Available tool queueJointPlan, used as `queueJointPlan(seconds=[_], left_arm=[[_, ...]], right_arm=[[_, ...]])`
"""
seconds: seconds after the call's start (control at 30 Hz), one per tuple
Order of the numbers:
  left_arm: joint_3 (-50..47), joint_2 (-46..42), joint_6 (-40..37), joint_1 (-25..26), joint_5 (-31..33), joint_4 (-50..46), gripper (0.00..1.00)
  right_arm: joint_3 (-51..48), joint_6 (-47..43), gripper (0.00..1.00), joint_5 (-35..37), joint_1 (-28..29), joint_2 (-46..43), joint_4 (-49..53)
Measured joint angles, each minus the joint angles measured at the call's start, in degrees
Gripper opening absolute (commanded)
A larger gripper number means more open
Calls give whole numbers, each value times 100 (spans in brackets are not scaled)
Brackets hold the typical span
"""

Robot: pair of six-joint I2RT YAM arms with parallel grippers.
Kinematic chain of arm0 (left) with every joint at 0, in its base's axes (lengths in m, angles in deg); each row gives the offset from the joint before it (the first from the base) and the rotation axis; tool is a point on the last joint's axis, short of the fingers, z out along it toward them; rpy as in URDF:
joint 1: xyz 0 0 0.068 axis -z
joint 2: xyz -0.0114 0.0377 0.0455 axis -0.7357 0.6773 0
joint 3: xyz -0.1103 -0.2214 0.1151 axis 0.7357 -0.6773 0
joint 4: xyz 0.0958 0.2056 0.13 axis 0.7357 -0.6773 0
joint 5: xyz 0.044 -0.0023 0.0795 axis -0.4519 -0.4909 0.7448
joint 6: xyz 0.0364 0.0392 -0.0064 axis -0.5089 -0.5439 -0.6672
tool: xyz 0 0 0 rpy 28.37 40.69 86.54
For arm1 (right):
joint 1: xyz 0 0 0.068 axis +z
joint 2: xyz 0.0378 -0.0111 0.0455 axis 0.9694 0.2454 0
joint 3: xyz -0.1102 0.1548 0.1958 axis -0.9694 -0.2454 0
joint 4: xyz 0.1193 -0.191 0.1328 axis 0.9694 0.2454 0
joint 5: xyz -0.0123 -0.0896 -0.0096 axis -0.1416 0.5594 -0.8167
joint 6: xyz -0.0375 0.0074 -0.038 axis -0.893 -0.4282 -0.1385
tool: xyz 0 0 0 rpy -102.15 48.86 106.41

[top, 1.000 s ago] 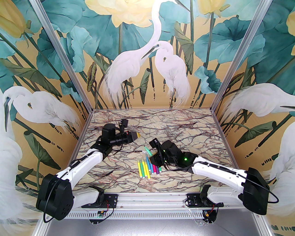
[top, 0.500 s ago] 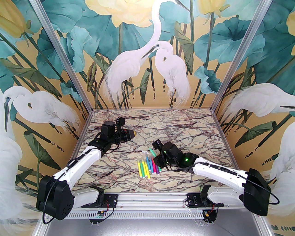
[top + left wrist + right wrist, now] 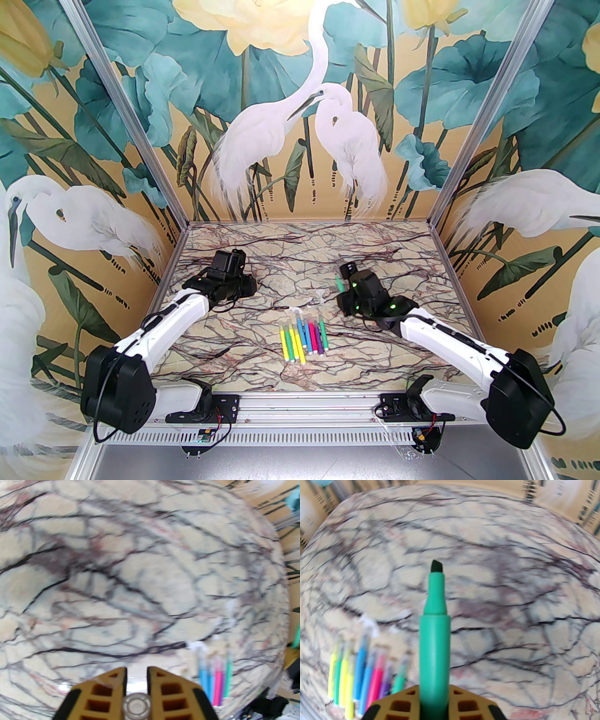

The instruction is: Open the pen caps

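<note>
- The overhead view came through bright and even, lit from above, sharp corner to corner!
- Only soft, short shadows lay on the marble table [image 3: 262, 370].
- The left wrist view was smeared: marble veins streaked, the clear cap [image 3: 137, 706] at the bottom edge a hazy ring.
- The right wrist view had the green pen [image 3: 434, 644] fairly crisp up close, the row of pens [image 3: 358, 674] behind it well out of focus.
- Heavy fisheye bending curved the table's edges in both wrist views.
</note>
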Motion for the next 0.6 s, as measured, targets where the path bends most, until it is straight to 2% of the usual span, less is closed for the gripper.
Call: queueJointPlan(seconds=[0.33, 0.6], left_arm=[[153, 654, -111, -313, 459, -48, 0], [280, 1373, -173, -592, 544, -46, 0]], right_arm=[[155, -33, 0, 334, -876, 634, -33], [221, -33, 0, 442, -1342, 1272, -181]])
